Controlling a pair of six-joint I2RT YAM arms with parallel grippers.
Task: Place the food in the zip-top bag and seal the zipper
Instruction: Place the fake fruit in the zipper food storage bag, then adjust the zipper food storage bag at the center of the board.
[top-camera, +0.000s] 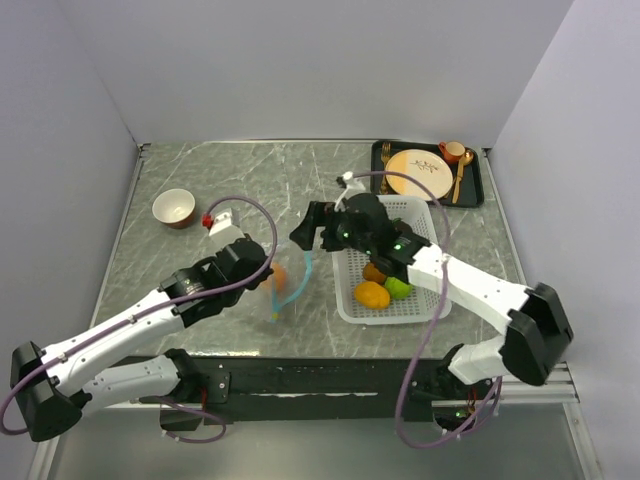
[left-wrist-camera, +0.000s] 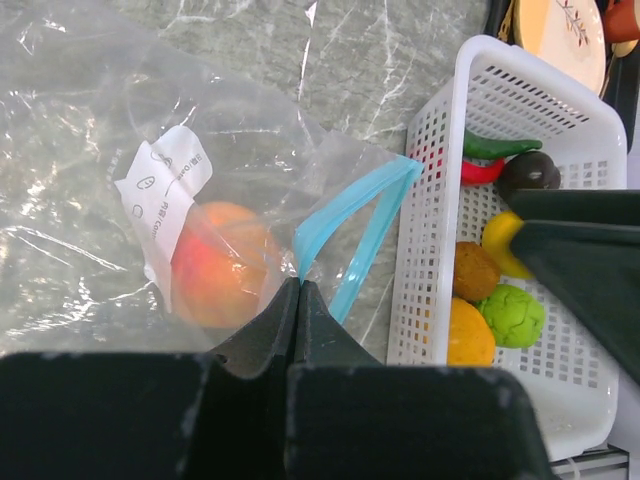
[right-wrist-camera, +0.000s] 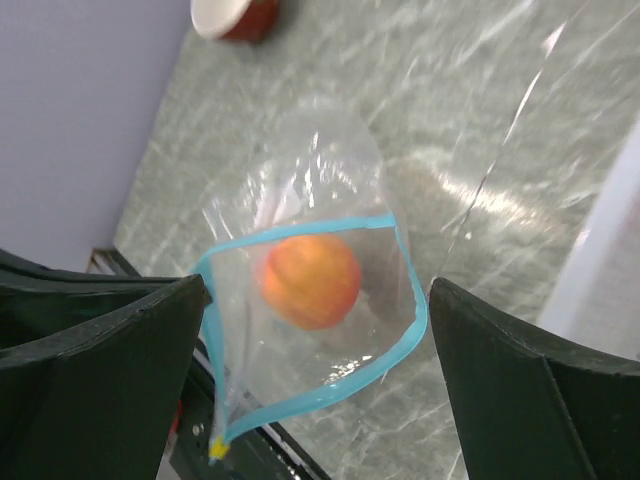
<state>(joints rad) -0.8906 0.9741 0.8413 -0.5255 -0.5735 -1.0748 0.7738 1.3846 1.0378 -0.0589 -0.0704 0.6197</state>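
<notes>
The clear zip-top bag (left-wrist-camera: 120, 130) hangs with its mouth held open, and a peach-pink food piece (right-wrist-camera: 310, 280) lies inside it. My left gripper (left-wrist-camera: 298, 285) is shut on the blue-teal zipper (left-wrist-camera: 345, 215) at the bag's rim. My right gripper (right-wrist-camera: 318, 290) is open just above the bag mouth, its fingers either side of it, holding nothing. In the top view it (top-camera: 312, 228) sits between the bag (top-camera: 283, 280) and the white basket (top-camera: 425, 235). More food lies in the basket: orange (left-wrist-camera: 468, 333), lime-green (left-wrist-camera: 512, 315), brown (left-wrist-camera: 475, 270), yellow (left-wrist-camera: 503, 240), red pepper (left-wrist-camera: 480, 172), green pepper (left-wrist-camera: 500, 147).
A black tray (top-camera: 480, 190) with a tan plate (top-camera: 418, 172), a cup and a spoon stands at the back right. A small bowl (top-camera: 174, 207) sits at the back left. The walls close in on three sides.
</notes>
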